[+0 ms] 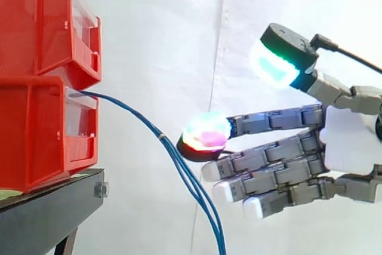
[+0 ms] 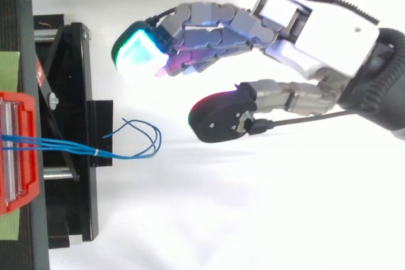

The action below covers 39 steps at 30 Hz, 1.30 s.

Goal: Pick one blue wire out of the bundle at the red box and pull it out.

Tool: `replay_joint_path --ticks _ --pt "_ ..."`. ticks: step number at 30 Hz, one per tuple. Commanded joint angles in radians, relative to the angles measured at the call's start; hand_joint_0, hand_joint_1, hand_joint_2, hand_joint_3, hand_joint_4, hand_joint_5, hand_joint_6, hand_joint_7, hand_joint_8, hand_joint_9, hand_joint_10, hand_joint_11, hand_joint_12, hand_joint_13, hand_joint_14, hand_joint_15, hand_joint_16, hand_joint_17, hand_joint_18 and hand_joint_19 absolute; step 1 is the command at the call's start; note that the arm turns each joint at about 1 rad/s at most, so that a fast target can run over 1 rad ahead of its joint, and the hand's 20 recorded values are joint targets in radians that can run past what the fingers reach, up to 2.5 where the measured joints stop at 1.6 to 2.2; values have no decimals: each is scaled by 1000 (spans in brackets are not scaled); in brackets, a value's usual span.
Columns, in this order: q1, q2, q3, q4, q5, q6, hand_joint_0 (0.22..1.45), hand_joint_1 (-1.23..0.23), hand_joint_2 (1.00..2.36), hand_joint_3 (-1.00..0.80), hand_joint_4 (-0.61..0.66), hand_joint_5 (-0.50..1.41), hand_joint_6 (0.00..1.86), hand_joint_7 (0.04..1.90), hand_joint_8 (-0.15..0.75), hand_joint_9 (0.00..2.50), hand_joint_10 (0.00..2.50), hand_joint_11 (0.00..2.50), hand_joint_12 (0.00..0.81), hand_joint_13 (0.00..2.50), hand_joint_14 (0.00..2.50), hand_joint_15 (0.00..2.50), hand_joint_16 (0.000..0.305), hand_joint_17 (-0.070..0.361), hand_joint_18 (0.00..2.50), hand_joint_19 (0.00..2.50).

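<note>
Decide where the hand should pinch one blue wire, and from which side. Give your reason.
Probably below the tie, where the blue wires fan apart; above it they run bound together. Come from the side view's right, away from the red bin, where the open hand is.

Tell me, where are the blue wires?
In the side view the blue wires leave the lower red bin on the left and droop down to the right, just before the robot hand.

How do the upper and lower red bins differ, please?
The upper red bin sits stacked on the lower red bin, which rests on the black stand. Blue wires come out of the lower bin's front; none leave the upper bin. Both are red with clear front panels.
</note>
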Motion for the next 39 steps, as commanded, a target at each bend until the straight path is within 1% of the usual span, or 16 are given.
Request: replay_joint_path --ticks 1,3,4,7,8,10,11,15,18,19,23,30,36,39 --pt "8 -52 49 -1 10 1 490 -502 1000 -500 342 -179 502 828 364 598 7 300 462 691 9 353 67 150 677 520" --pt "10 -64 68 -9 10 3 491 -502 1000 -500 342 -178 502 828 363 599 6 294 463 690 9 354 67 150 678 521" --pt "11 -66 71 -16 9 4 490 -502 1000 -500 342 -178 502 828 364 599 8 284 464 691 11 353 67 151 677 520" --pt "19 -76 72 -18 10 3 490 -503 1000 -500 345 -178 502 828 366 600 7 300 463 695 11 358 67 151 678 520" --pt "27 -79 72 -24 10 3 490 -503 1000 -500 345 -178 502 832 365 600 7 293 462 696 10 358 67 151 678 520" --pt "34 -84 72 -26 9 4 491 -503 1000 -500 346 -178 502 831 365 604 8 293 463 695 10 359 67 150 677 521" --pt "37 -98 72 -26 9 4 492 -503 1000 -500 347 -178 502 833 366 603 7 297 462 696 10 358 67 150 678 521" --pt "43 -116 74 -19 7 18 492 -504 1000 -500 348 -177 502 831 365 606 9 298 463 698 12 358 67 150 681 521" --pt "50 -116 75 -15 9 18 495 -508 1000 -500 351 -174 502 833 365 611 7 300 461 702 10 356 66 149 682 522" --pt "54 -116 75 -15 10 18 495 -508 1000 -500 350 -174 502 833 365 612 6 301 462 703 10 357 66 149 683 521" --pt "57 -116 77 -15 7 18 500 -519 1000 -500 357 -171 503 839 365 628 7 299 460 712 10 362 66 148 688 523" --pt "57 -116 106 -38 7 15 510 -546 1001 -500 366 -165 503 859 365 643 7 303 455 729 10 364 65 146 714 519" --pt "57 -116 117 -36 6 -3 515 -558 1000 -500 374 -162 502 863 363 648 7 305 453 735 10 365 64 145 715 532" --pt "62 -118 120 -33 9 -20 515 -560 1000 -498 376 -162 503 863 365 652 10 309 452 742 10 373 64 145 720 531"
